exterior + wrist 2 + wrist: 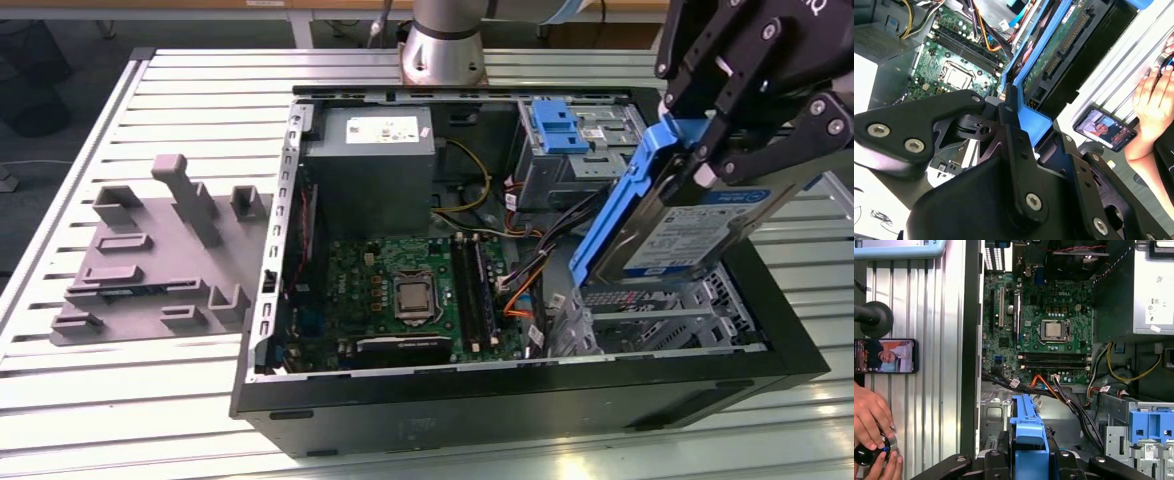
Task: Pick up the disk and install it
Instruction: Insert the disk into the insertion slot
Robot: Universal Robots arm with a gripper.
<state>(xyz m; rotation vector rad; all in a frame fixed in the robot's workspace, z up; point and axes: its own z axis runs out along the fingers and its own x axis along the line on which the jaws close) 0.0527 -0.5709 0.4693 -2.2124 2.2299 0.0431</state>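
Silver-grey flat rectangular disk in a bright blue plastic carrier frame [681, 235] hangs tilted over the metal drive cage [654, 315] at the exterior view's right, clamped in the black gripper [741, 150]. Tilted so, it could jam on the cage or snag the loose cables [534, 268].

Little print shows here, and you can make out none of the small lines but the word DELL. The disk [694, 235] carries a white-and-blue label whose text and barcode are too fine to read. The power supply [363, 170] bears a white sticker [384, 128] with equally tiny print. The motherboard [1004, 315] has a short white printed word near its socket [1053, 330].
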